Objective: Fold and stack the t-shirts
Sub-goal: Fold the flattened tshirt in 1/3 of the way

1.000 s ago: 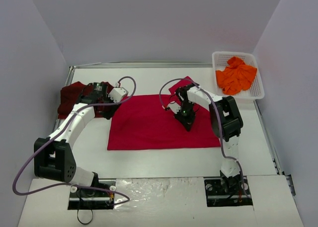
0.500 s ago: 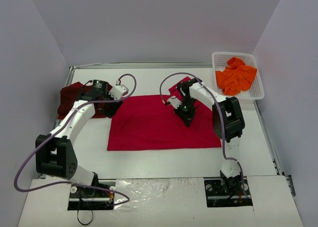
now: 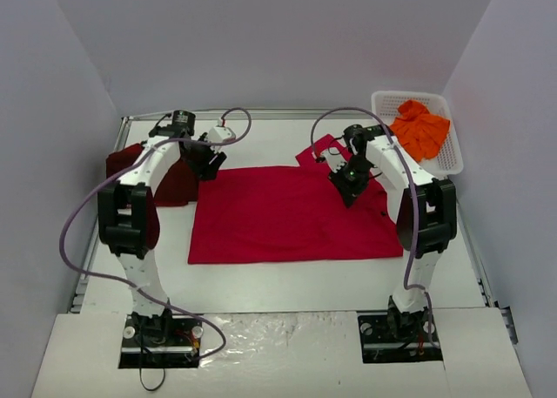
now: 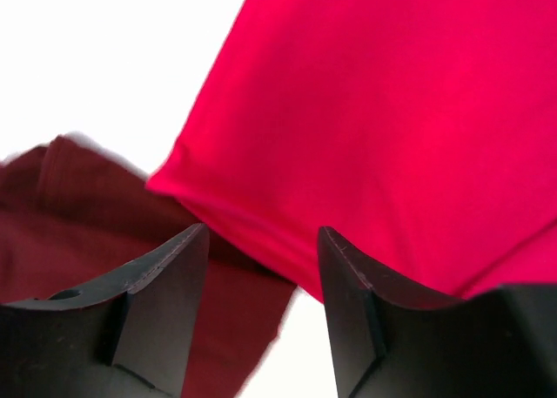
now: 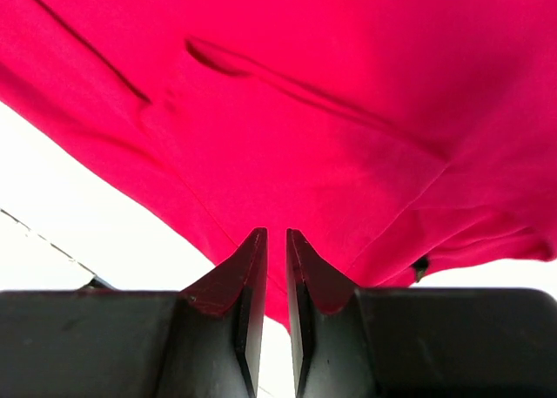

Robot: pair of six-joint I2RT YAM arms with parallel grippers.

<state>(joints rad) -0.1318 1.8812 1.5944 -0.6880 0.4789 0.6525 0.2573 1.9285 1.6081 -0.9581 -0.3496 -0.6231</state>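
Note:
The bright red t-shirt (image 3: 287,215) lies spread flat mid-table, one sleeve (image 3: 315,147) poking out at its far edge. At the far left the dark maroon t-shirt (image 3: 171,185) lies crumpled. The orange t-shirt (image 3: 419,128) is bunched in the basket. My left gripper (image 3: 207,165) hovers at the red shirt's far left corner (image 4: 187,176), open (image 4: 261,234), nothing between its fingers, maroon cloth (image 4: 61,215) beside it. My right gripper (image 3: 349,187) is over the red shirt's far right part (image 5: 331,84), its jaws (image 5: 271,234) a narrow slit apart, holding nothing.
A white lattice basket (image 3: 409,94) stands at the far right corner. Grey walls close in the table on the left, back and right. Both arms stretch up from their bases at the near edge, cables looping above them.
Both arms have swung toward the far side of the table. The left gripper has opened wider at the red shirt's corner. The right gripper's jaws have parted slightly and moved right.

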